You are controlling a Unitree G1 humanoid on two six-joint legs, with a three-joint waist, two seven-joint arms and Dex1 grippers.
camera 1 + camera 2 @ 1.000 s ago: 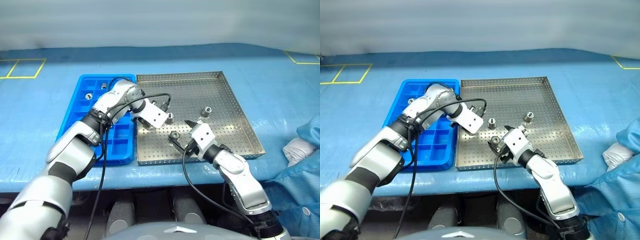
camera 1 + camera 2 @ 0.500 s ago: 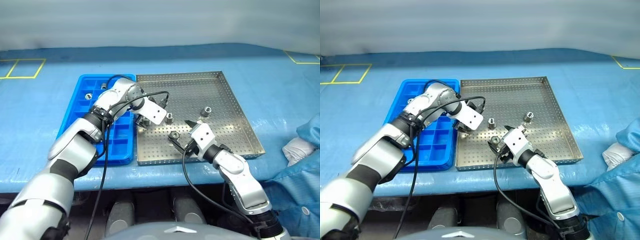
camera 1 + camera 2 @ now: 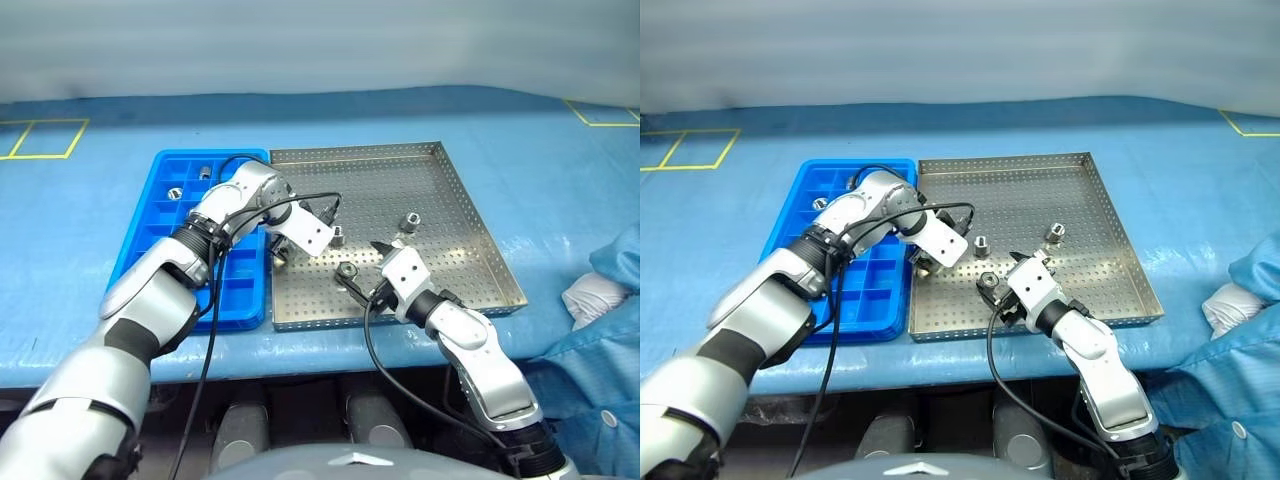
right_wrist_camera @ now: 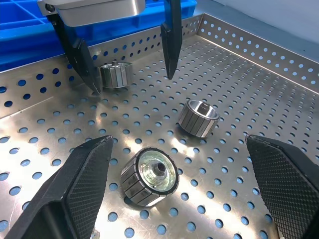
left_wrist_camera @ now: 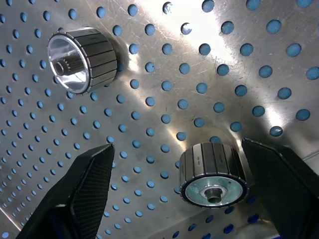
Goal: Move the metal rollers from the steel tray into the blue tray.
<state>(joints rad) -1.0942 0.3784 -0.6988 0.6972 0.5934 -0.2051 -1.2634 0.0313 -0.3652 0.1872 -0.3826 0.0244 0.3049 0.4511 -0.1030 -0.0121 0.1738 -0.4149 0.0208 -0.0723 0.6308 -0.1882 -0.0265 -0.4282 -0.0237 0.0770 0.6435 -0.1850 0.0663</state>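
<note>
- We looked down on a table under a blue covering, yellow tape lines marked at its far corners, and a light blue garment bunched at the near right edge.
- The blue tray sat on the left with the steel tray touching its right side.
- Our left arm reached forward across the blue tray, elbow bent, wrist turned inward, and pitched steeply down over the steel tray's near-left part.
- The left gripper stood wide open, fingertips right at the perforated floor, one on each side of a metal roller standing on end near the rim; nothing was clamped.
- From the left wrist, that roller stood between the spread fingers without touching either, and a second roller stood on end further off.
- Our right arm came in low from the near right, forearm angled forward and left, gripper almost level above the steel tray's near edge.
- The right gripper was also spread wide and held nothing; a roller stood on end between its fingers, clear of both.
- Another roller stood further back in the steel tray.
- Two rollers sat in far compartments of the blue tray.
</note>
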